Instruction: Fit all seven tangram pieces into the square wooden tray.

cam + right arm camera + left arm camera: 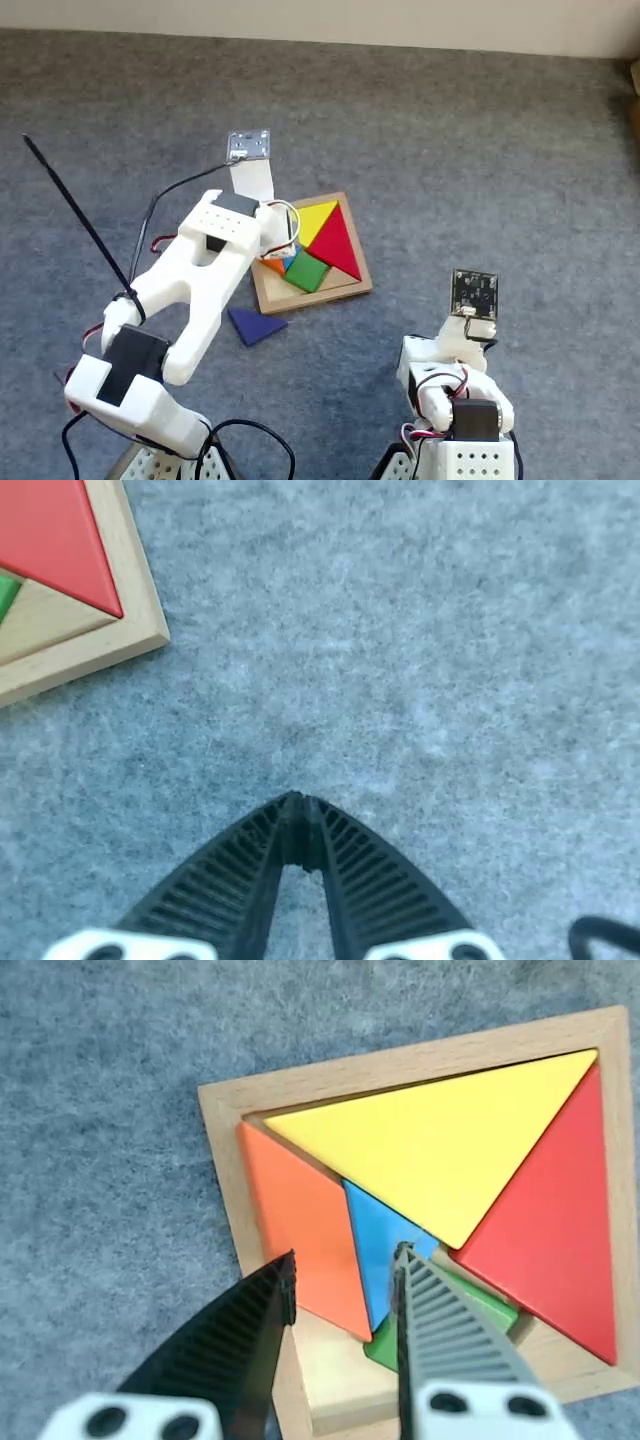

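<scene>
Tray (320, 297) sits mid-table on carpet (480, 150), partly filled. Main risk: it looks loose, so a push from the left arm (190, 290) could slide it and undo the alignment. Yellow triangle (440, 1145) and red triangle (545, 1250) lie flat against the rim and look safe. Orange piece (300, 1220), green square (306, 270) and blue piece (385, 1235) crowd together under the left gripper (346, 1257). Its claw is apart, tips straddling the orange-blue seam, so a descent here could catch an edge, tip a piece up or wedge two together. Can't tell if green is seated; there's bare wood beside it, so the gap may end up the wrong shape. Dark triangle (255, 324) lies on the carpet just outside the tray, beside the left arm, and a sweep could knock it away. Seventh piece: can't see it. Right gripper (297, 800), claw together, hangs over carpet apart from the tray corner, low risk.
</scene>
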### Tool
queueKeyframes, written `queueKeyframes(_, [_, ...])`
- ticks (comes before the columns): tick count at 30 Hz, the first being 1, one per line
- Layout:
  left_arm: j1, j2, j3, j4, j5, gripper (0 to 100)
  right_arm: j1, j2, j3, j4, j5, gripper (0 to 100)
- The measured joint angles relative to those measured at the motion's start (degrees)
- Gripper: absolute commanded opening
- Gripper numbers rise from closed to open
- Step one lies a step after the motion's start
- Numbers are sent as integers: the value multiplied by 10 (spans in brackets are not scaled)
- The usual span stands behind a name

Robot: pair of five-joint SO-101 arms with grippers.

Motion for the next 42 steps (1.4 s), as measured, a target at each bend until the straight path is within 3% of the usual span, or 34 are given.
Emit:
queueKeyframes(11, [-39, -18, 0, 0, 0, 161, 0, 0, 0, 0, 0, 12])
queueKeyframes(29, [-13, 68, -41, 0, -1, 161, 0, 0, 0, 0, 0, 12])
queueKeyframes(42, [-10, -21, -40, 69, -1, 162, 0, 0, 0, 0, 0, 12])
